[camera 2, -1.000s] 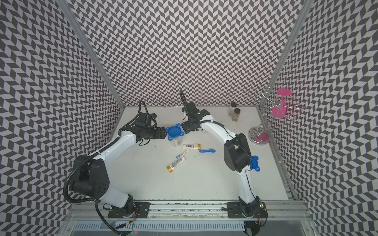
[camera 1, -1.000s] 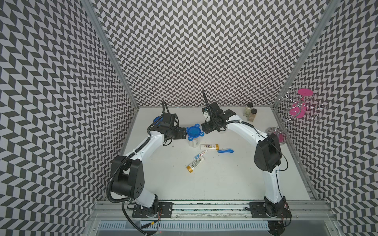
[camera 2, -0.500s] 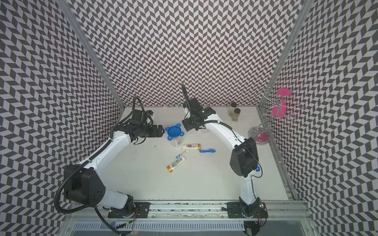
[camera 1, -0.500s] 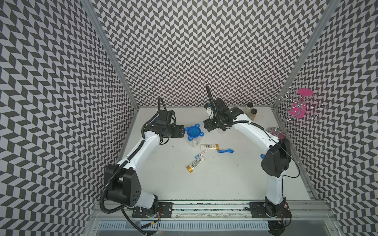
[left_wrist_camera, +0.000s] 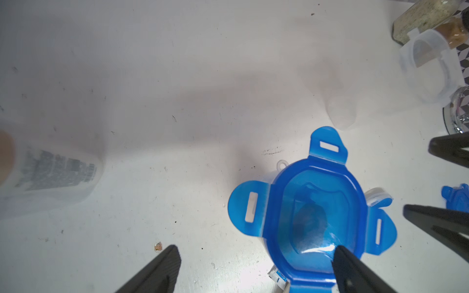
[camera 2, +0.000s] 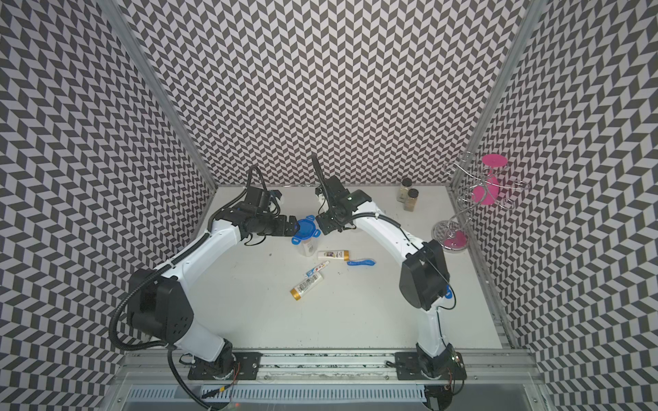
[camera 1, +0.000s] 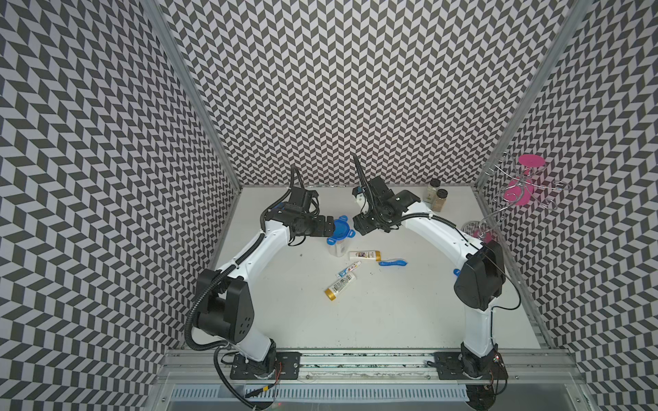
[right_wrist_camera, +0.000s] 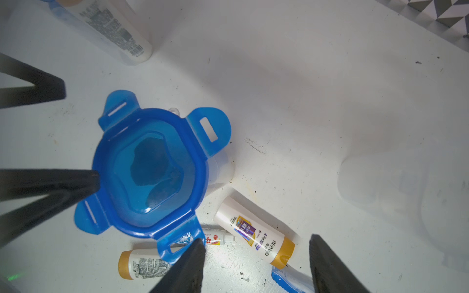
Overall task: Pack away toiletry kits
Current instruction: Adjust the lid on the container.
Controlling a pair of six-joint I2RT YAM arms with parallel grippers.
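A clear cup [camera 1: 336, 249] stands upright toward the back middle of the white worktop [camera 1: 391, 313], with its blue lid [camera 1: 340, 233] sitting on top and all four tabs flared outward. The left fingers [left_wrist_camera: 351, 274] are spread wide and hold nothing. One tip is at the lid's rim, but I cannot tell if it touches. The right fingers [right_wrist_camera: 330, 269] are on the opposite side of the cup, also parted and empty, above the loose items. Just in front of the cup lies a white tube with a gold cap [camera 1: 364, 255], with a blue toothbrush [camera 1: 391, 263] beside it. A small toothpaste tube [camera 1: 348, 269] and a second gold-capped tube [camera 1: 340, 285] lie nearer the front. Two jars [camera 1: 436, 194] stand at the back right, near a wire stand [camera 1: 516, 192].
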